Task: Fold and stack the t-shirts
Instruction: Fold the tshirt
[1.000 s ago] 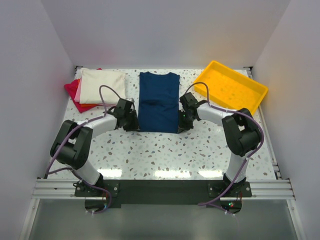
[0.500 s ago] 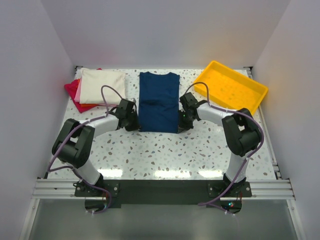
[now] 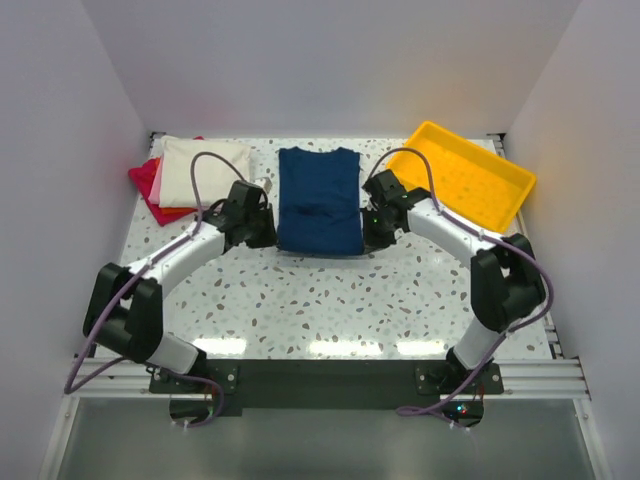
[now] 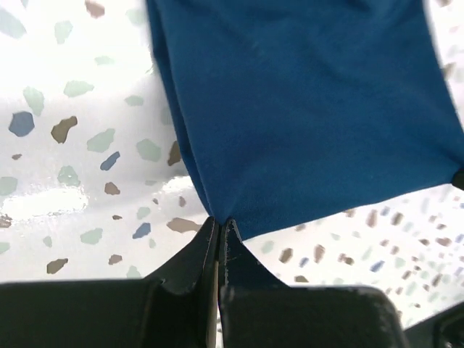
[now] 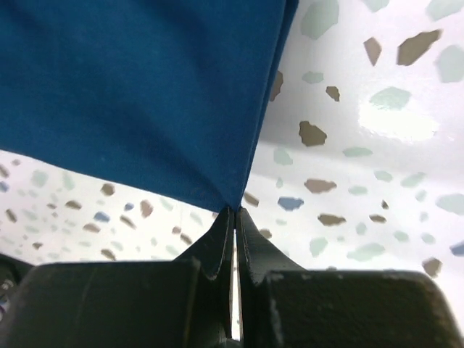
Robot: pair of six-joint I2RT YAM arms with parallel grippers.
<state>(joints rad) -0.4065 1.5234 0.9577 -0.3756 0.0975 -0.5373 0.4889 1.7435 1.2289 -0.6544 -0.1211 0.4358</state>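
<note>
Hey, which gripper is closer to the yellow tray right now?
Right. The right gripper pinches the navy shirt's near corner on the yellow tray's side; the left gripper pinches the opposite near corner, farther away.

White speckled bench [image 3: 330, 300]. Navy t-shirt [image 3: 318, 195] folded, mid-back of the bench; far part lies flat, near edge is raised off the surface. Back-left is a shirt stack: red shirt [image 3: 166, 212] at the bottom on the bench, pink one [image 3: 156, 180] over it, cream shirt [image 3: 205, 168] on top. Back-right is a yellow tray [image 3: 482, 182], set at an angle by the right edge.
</note>
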